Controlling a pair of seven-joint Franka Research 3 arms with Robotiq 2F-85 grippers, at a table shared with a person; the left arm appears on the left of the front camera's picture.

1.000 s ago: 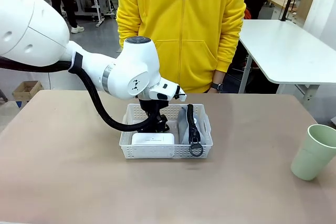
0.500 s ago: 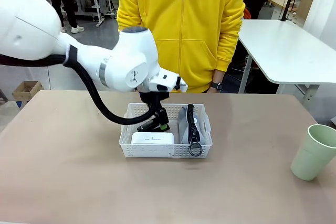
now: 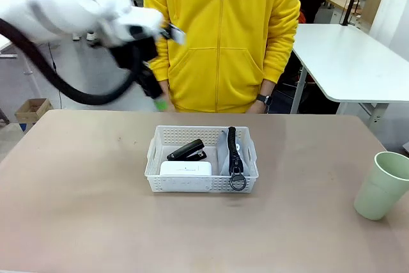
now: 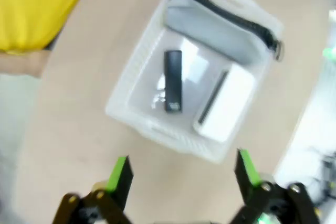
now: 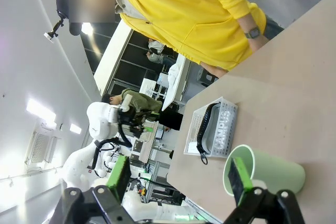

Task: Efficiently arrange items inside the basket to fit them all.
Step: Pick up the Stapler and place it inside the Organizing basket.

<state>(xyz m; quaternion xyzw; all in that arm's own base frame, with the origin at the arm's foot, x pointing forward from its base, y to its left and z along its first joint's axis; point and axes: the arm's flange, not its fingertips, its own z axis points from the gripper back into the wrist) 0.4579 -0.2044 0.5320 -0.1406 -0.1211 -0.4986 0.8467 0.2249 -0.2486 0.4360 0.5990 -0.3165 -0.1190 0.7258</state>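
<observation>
The basket [image 3: 192, 185] sits mid-tabletop holding the box [image 3: 186, 169], pouch [image 3: 222, 149] and dark object [image 3: 187, 151]. The cup [image 3: 382, 187] stands by the right edge, well apart. The left tool [image 4: 184, 159] and right tool [image 5: 178, 174] gape wide, empty. Little floor is free, so forcing the cup in could tip it or shove the basket.

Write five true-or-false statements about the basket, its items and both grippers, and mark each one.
1. The pale green cup sits inside the basket. False: it stands on the table, far to the basket's right.
2. The grey pouch stands on edge along the basket's right side. True.
3. The left gripper is shut on the small dark object. False: it hangs open and empty above the table; the object lies in the basket.
4. The white box lies in the basket, against its near wall. True.
5. The right gripper is open. True.
</observation>
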